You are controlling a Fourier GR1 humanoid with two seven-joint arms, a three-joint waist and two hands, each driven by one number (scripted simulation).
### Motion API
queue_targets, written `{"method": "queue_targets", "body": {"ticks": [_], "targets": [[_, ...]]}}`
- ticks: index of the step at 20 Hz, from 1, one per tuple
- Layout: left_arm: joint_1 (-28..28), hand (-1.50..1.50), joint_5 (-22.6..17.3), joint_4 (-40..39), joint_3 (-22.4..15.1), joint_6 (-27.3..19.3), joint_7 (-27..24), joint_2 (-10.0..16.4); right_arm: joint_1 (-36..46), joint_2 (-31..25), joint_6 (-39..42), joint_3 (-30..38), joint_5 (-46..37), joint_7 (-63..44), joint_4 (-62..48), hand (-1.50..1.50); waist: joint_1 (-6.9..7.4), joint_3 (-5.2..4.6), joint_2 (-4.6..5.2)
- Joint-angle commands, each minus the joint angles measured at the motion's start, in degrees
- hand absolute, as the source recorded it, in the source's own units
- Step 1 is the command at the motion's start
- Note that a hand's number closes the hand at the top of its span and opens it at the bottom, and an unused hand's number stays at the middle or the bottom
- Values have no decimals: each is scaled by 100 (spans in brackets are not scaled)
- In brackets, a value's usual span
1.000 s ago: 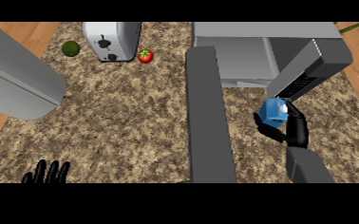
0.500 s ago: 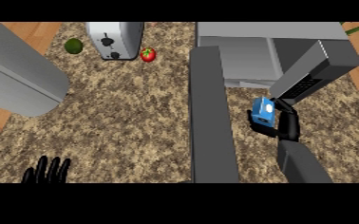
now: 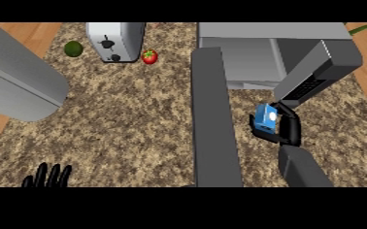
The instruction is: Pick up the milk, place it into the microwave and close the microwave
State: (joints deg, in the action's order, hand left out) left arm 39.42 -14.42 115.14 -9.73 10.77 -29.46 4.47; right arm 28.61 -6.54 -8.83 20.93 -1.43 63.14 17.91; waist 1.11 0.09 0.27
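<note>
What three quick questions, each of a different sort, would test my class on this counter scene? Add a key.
1. True or false: the milk carton already stands inside the microwave.
2. The microwave's door is: A shut; B open; C taken off.
3. Fill the gap: the red tomato lies just beside the ____.

Key
1. False: the right hand holds the milk carton in front of the microwave.
2. B.
3. toaster.
</note>
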Motion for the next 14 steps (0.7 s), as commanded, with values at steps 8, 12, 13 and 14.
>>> {"method": "queue_targets", "body": {"ticks": [8,12,13,14], "targets": [[87,-150,-10,77,-85,58,22,22,-1194,523,-72,-783,-43,-633,2568,150,-196,-20,-75],[366,-150,144,43,-233,42,-201,-50,-2271,134,342,-1125,-103,-1430,3836,150,-216,-22,-81],[478,-150,93,67,-143,89,-244,22,-2523,259,303,-1319,-179,-1544,4317,150,-230,-25,-91],[483,-150,289,9,-330,44,-385,-81,-2791,64,502,-1195,-11,-1545,4549,150,-187,-19,-70]]}}
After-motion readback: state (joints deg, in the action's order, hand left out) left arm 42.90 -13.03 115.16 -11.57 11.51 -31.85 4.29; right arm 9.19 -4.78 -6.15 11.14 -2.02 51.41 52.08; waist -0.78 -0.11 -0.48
